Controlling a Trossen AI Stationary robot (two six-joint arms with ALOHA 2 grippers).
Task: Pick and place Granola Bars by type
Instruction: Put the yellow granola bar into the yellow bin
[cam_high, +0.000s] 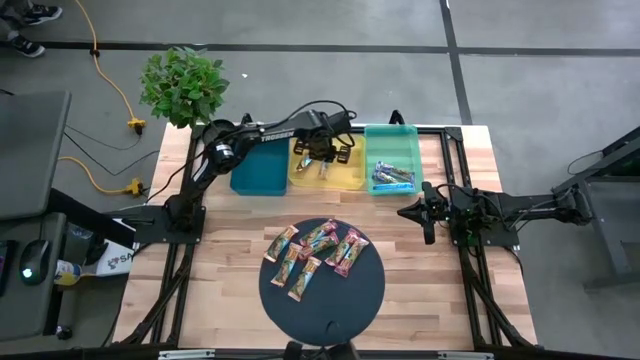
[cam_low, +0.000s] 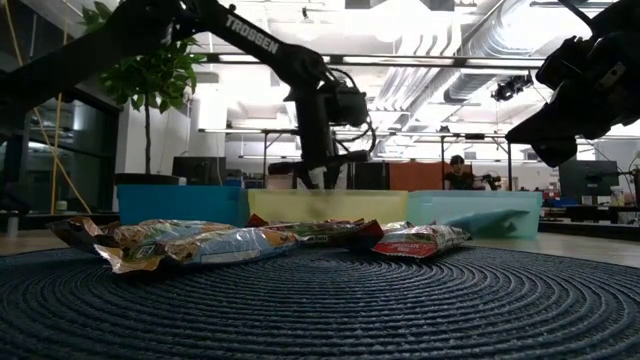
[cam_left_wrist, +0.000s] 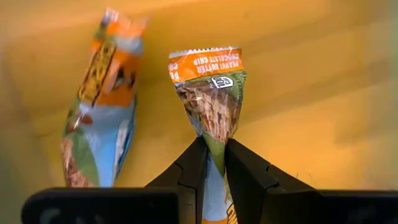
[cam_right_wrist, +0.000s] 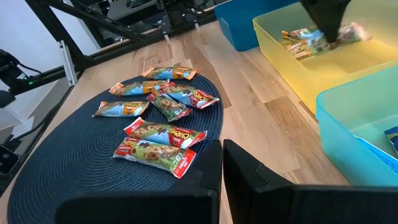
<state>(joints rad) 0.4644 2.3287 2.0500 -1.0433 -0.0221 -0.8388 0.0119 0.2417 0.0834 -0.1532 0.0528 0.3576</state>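
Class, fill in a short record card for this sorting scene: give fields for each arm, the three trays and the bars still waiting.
Left gripper: over the yellow tray, jaws shut on an orange-wrapped bar
Right gripper: waiting above the table right of the mat, jaws shut, holding nothing
Yellow tray: one more orange-wrapped bar lying inside
Dark blue tray: no bars visible
Light blue tray: blue-wrapped bars
Round dark mat: unsorted bars in a loose cluster
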